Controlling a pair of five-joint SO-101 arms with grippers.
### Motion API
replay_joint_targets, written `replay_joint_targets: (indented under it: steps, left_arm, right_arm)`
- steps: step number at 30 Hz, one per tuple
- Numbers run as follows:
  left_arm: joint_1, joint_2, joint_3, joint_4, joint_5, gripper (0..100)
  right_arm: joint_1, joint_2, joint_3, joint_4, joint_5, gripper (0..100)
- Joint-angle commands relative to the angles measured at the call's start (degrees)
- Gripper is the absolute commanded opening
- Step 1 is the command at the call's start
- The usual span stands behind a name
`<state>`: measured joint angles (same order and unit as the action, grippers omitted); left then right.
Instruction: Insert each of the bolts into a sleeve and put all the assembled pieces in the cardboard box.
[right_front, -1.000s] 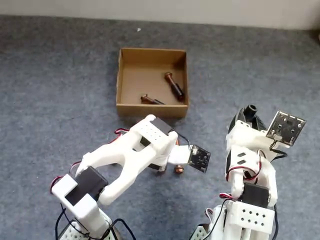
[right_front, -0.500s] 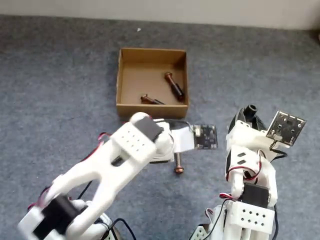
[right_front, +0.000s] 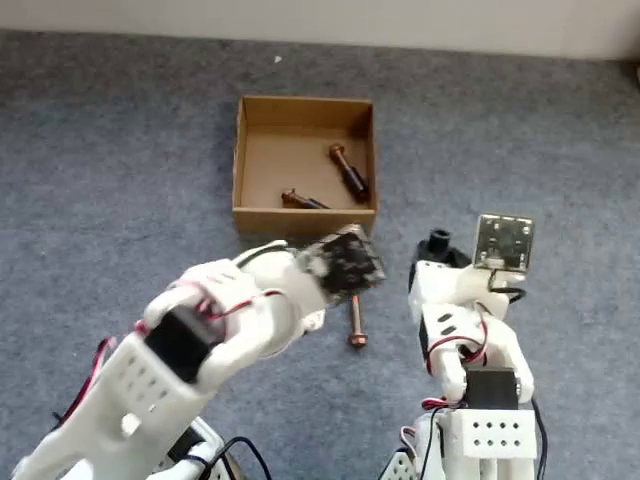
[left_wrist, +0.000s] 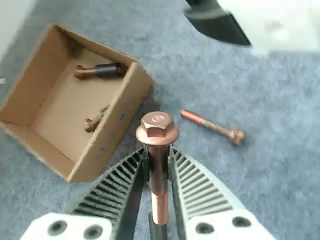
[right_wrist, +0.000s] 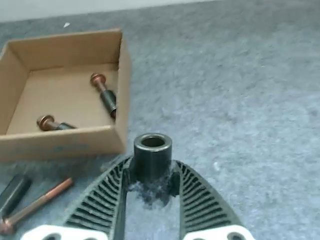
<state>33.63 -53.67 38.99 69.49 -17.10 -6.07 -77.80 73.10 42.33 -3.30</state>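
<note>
L gripper (left_wrist: 156, 154) clamps bolt (left_wrist: 157, 129): head past jaw tips, shank end visible btwn jaws. R gripper (right_wrist: 151, 169) grips sleeve (right_wrist: 152, 149), base hidden.

A grey, short-piled carpet (right_front: 120, 180) covers the whole desk, flecked lighter and darker. Along its far edge runs a pale, plain strip (right_front: 400, 18); whether this is a wall or a board cannot be told. A tiny white speck (right_front: 277, 60) lies on the carpet near that strip.
</note>
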Motion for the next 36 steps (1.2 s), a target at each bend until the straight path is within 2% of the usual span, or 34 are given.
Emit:
replay_joint_targets:
  steps: [1, 6, 11, 16, 21, 28, 36]
  left_arm:
    - [-4.1, -9.1, 2.7, -5.5, 4.9, 1]
    - [-7.5, -19.1, 9.0, -11.5, 12.2, 1]
    - [-9.9, -26.0, 12.0, -16.3, 18.6, 1]
    - [-10.4, -27.7, 12.0, -20.7, 21.3, 1]
    - [-10.2, -27.6, 12.0, -26.2, 24.5, 1]
    - [-0.7, -27.6, 12.9, -28.1, 25.6, 1]
    - [1.3, -27.6, 24.0, -42.1, 25.7, 1]
  right_arm:
    - [-4.2, -1.4, -3.0, 1.5, 0.6, 0.5]
    - [-9.8, -3.4, -2.9, 2.5, 3.0, 0.5]
    - [-17.5, -15.5, -0.2, 4.7, 8.7, 0.5]
    - [-24.0, -26.4, 5.0, 6.0, 11.9, 0.5]
    - [-29.4, -27.0, 7.0, 5.8, 11.9, 0.5]
    - [-33.1, -27.3, 7.5, 1.9, 11.9, 0.5]
    - [-32.9, -27.4, 7.0, 1.4, 11.9, 0.5]
